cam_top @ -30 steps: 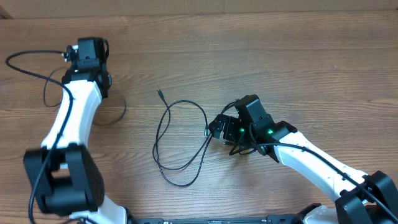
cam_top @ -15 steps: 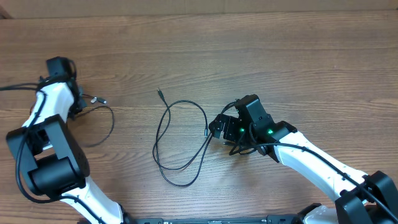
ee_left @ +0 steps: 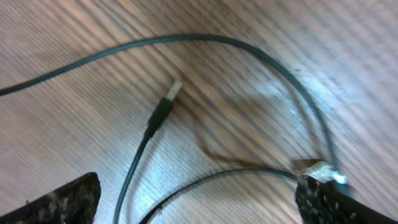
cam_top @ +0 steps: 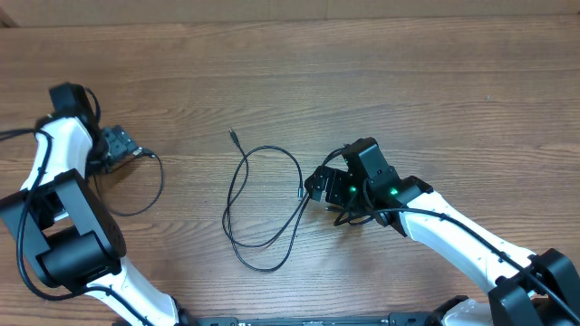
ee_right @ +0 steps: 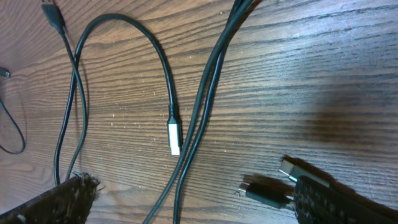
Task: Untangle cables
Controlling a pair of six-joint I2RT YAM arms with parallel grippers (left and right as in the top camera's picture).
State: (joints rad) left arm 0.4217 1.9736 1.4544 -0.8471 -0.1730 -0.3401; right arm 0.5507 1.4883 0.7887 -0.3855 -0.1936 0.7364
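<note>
Since a second ago the left gripper [cam_top: 115, 145] has swung to the left edge of the table [cam_top: 408, 81] and opened wide; one cable [cam_top: 161, 177] lies loose beside it. The right gripper [cam_top: 313, 187], also wide and empty, sits just beside the looped cable [cam_top: 272, 148] at mid-table.

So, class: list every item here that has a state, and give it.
left gripper: jaws open, holding nothing
right gripper: jaws open, holding nothing
left cable: looped loosely on the table, ungripped
middle cable: looped loosely on the table, ungripped
</note>
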